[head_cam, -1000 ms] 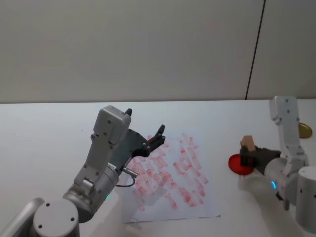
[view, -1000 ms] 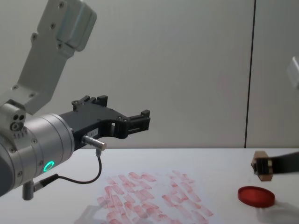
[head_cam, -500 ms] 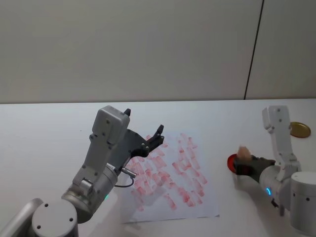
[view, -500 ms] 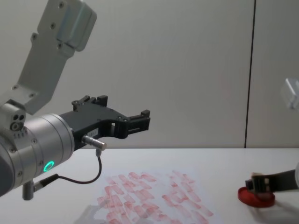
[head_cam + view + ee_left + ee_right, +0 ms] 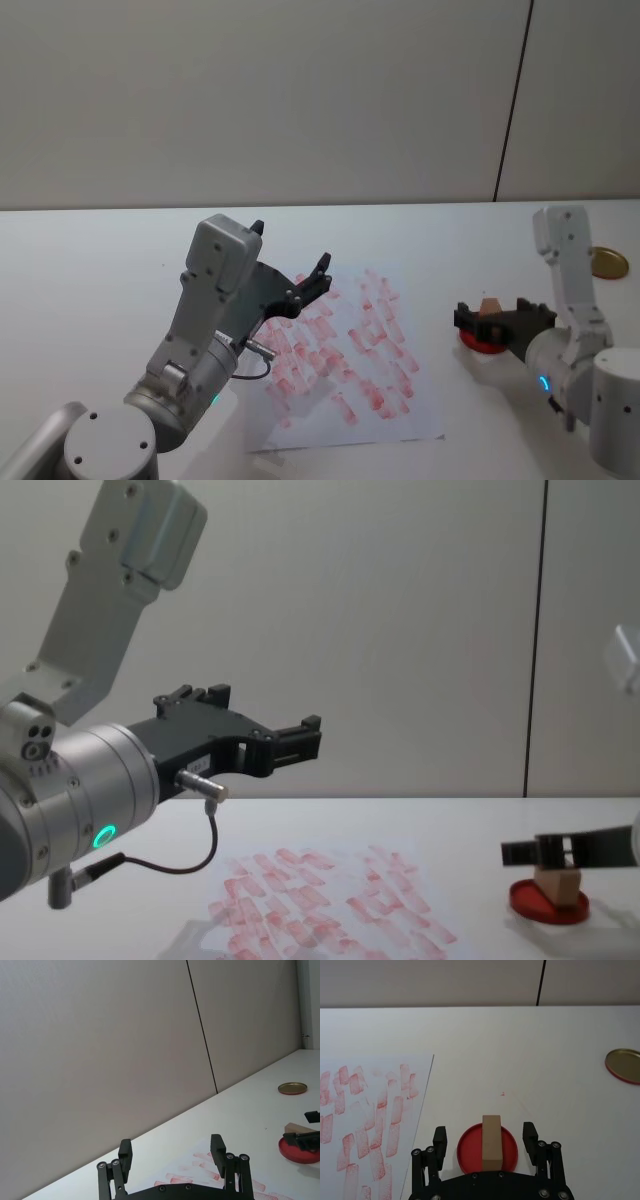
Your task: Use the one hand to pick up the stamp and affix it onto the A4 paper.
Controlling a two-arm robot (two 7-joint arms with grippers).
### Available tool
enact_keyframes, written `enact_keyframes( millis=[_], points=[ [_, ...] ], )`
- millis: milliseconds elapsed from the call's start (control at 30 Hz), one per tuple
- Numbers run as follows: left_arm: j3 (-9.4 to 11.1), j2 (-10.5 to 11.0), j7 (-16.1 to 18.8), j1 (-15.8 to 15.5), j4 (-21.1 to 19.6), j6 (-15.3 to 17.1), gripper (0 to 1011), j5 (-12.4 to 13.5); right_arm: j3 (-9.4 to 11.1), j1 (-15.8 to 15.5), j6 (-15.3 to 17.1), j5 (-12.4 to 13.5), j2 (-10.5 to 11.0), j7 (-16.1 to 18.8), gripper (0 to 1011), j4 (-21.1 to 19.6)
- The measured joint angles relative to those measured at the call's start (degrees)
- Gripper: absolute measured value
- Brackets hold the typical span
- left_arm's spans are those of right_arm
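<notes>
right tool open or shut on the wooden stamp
Open. The right tool has its fingers spread clear of the tan wooden stamp block, which stands upright on the round red ink pad.

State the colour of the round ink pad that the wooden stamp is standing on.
Red. The ink pad shows best in the right wrist view, with the tan stamp standing on it.

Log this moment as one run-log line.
right pincer: open, astride stamp | stamp: standing on red ink pad | A4 paper: flat, stamped | left pincer: open, raised over paper
</notes>
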Motion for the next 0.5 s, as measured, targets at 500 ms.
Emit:
enact_keyframes(
  millis=[500],
  points=[
    [0.0,0.0,0.0,0.0,0.0,0.0,993,0.0,-0.1,-5.3,-6.9,-2.7,2.1,0.8,1001,-9.6]
  ],
)
